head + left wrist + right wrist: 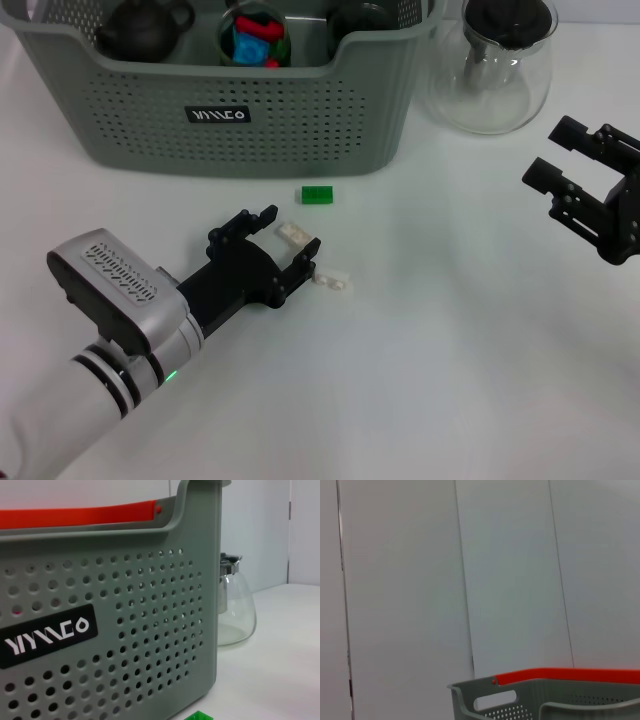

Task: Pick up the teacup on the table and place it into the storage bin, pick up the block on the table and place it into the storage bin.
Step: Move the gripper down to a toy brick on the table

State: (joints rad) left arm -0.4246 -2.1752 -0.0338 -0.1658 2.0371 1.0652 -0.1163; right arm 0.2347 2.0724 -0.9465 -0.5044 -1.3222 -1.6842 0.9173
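Step in hand, as judged: pick of the green block (318, 194); no teacup is seen on the table (450, 350), and dark tea ware already sits inside the bin (250, 120).

Left gripper (272, 236) is low over the table, fingers spread wide, nothing held. A white block (293, 233) lies between its fingertips; a second white piece (335, 282) lies just beside the nearer finger. The green block is ahead of the fingertips, apart from them, close in front of the bin wall to the right of the black label (218, 115). In the left wrist view only its top edge shows (199, 715), with the bin (110, 630) filling most of the picture.

For a clean pick:
- Gripper should be advanced toward the bin until the green block sits between the fingers; the white block would be pushed along unless the hand is lifted over it first.
- Fingers should be kept wide and closed only once both straddle the block.
- Little room is left before the bin wall, so the approach should be kept short and low.

Right gripper (563, 159) is parked off to the right near the glass pot (492, 70), fingers apart, empty.
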